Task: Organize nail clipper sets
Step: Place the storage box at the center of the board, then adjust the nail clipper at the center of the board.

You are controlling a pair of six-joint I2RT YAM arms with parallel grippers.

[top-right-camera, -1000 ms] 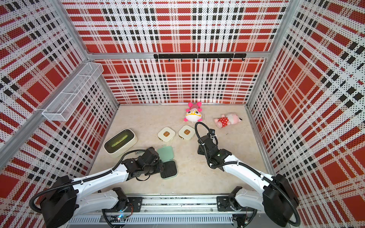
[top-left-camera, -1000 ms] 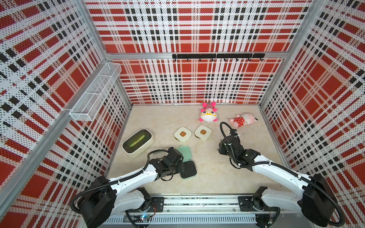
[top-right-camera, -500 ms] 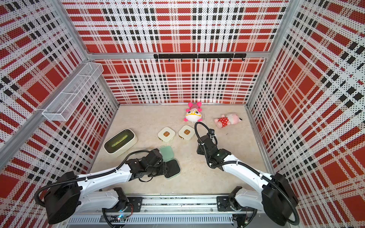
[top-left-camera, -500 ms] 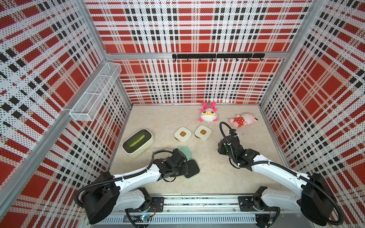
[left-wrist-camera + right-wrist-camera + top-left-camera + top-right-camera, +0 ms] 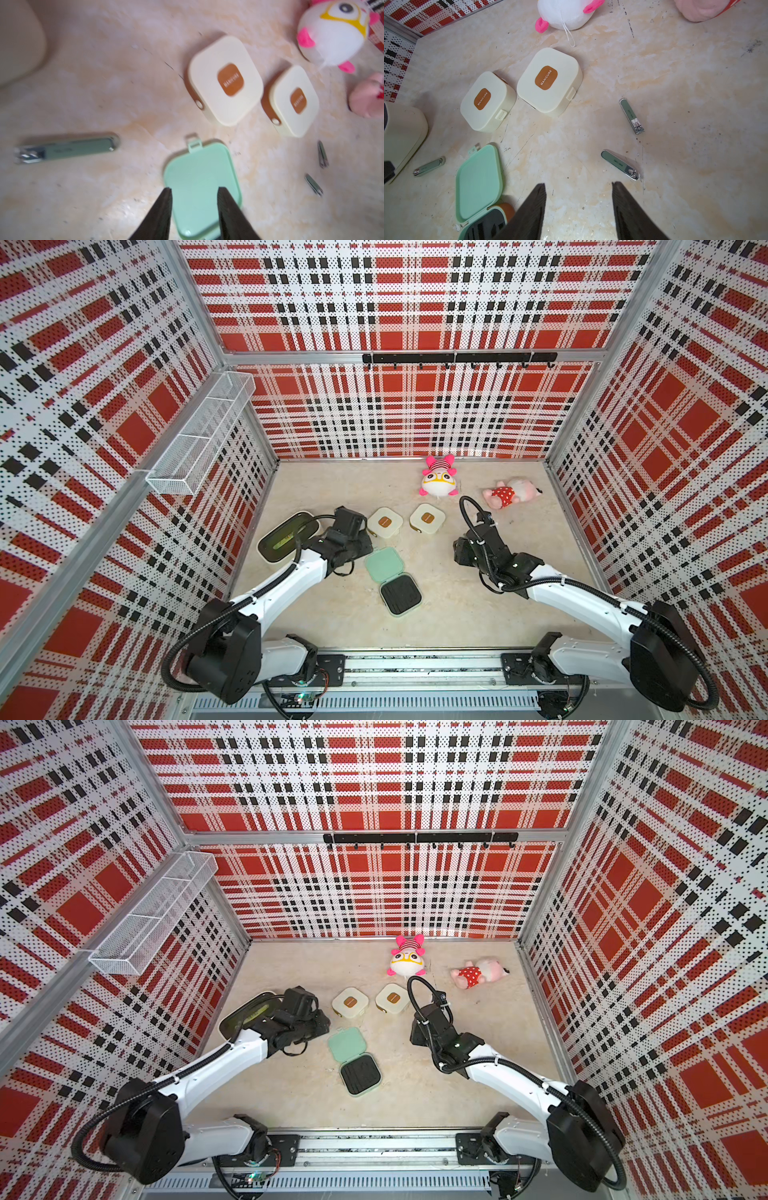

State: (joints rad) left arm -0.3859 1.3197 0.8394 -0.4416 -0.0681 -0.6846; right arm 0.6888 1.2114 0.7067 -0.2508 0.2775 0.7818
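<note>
On the table (image 5: 519, 572) the big change is my left arm. A moment ago the left gripper (image 5: 194, 191) sat right at the green case (image 5: 384, 565), and it has now swung to the far left, over the gap between the bin (image 5: 404, 128) and that case. The case lies where it was, flat open at centre, with the lid on the far side and the black ribbed tray on the near side. The tray looks empty from above, so I judge the opening step finished and the filling not yet begun. The left gripper's jaws have narrowed to a modest gap and hold nothing. The right gripper (image 5: 578, 184) has barely shifted and hangs about half spread, empty, over the right of the table. Beyond the green case, the left cream case (image 5: 385, 522) and the right cream case (image 5: 427, 518) sit side by side, both closed, each with a brown patch reading MANICURE. Three clippers lie loose: the left clipper (image 5: 66, 148) between bin and green lid — probably my next pick — and the near clipper (image 5: 620, 165) and far clipper (image 5: 631, 116) right of the cases, by the right gripper. Their handles carry small lettering I cannot read.
</note>
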